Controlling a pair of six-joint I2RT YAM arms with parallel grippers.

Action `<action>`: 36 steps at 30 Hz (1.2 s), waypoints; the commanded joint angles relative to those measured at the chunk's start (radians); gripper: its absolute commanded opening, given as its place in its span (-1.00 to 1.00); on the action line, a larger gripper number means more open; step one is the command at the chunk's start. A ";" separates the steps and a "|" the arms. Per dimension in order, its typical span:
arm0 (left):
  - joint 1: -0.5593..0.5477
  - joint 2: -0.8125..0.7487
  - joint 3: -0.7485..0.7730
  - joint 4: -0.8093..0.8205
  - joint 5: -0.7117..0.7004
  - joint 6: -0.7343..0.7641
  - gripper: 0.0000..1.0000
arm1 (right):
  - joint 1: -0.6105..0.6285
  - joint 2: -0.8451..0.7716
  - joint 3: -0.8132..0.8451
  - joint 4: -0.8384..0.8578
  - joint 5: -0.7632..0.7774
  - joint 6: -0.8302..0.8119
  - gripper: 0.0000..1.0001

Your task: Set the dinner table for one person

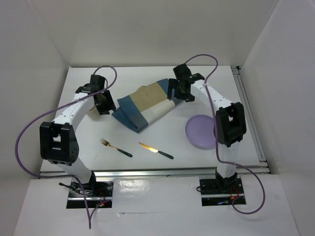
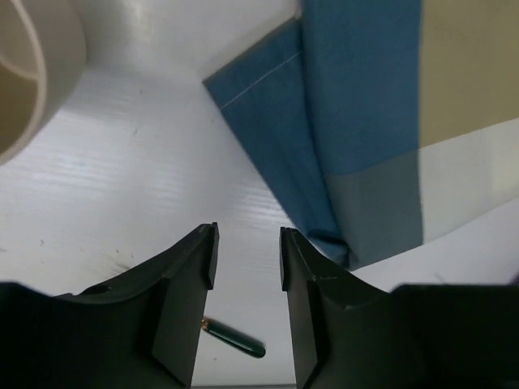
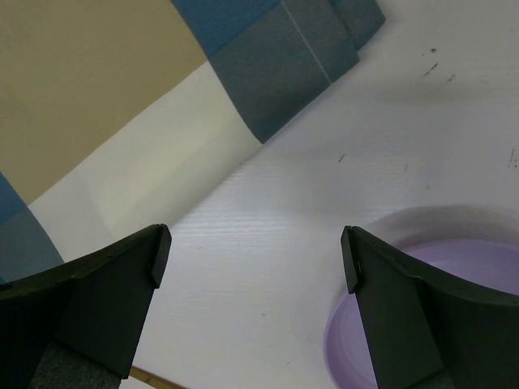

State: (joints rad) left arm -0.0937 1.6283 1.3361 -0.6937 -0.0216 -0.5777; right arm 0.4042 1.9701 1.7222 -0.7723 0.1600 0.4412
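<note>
White table [image 1: 162,133], five items on it.
Striped placemat [image 1: 145,105] rumpled mid-surface toward the far edge; beige cup [image 1: 93,112] left; purple plate [image 1: 201,132] right; fork [image 1: 115,147] and knife [image 1: 155,150] apart near the near edge.

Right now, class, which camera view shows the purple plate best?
Top external: nearly the whole purple plate shows, the right arm covering only one edge. The right wrist view catches just part of the plate; the left wrist view, none.

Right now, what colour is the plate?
The plate is pale purple, clearest in the top view.
</note>
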 commanded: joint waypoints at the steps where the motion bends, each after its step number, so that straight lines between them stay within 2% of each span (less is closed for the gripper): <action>1: 0.011 0.015 -0.052 0.008 0.054 -0.140 0.07 | 0.025 -0.059 -0.015 0.067 0.003 -0.029 1.00; 7: 0.011 0.024 -0.162 0.112 0.078 -0.278 0.29 | 0.058 -0.028 0.005 0.067 -0.001 -0.059 1.00; 11: 0.011 0.062 -0.222 0.221 0.094 -0.321 0.29 | 0.067 -0.019 0.026 0.077 -0.010 -0.059 1.00; 20: -0.017 0.172 -0.169 0.264 0.074 -0.366 0.29 | 0.085 -0.019 0.039 0.077 -0.019 -0.059 1.00; 24: -0.017 0.226 -0.155 0.253 0.074 -0.376 0.01 | 0.096 0.002 0.072 0.068 -0.039 -0.059 1.00; 29: -0.026 0.248 -0.166 0.275 0.083 -0.376 -0.90 | 0.126 0.021 0.118 0.068 -0.065 -0.078 1.00; 30: -0.026 0.248 -0.157 0.275 0.083 -0.364 -1.00 | 0.127 0.032 0.128 0.068 -0.074 -0.078 1.00; 36: -0.075 0.173 -0.023 0.191 0.048 -0.238 -1.00 | 0.127 0.032 0.128 0.097 -0.112 -0.078 1.00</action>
State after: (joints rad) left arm -0.1341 1.8477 1.2198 -0.4713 0.0490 -0.8925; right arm 0.5259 1.9926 1.8065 -0.7166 0.0734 0.3752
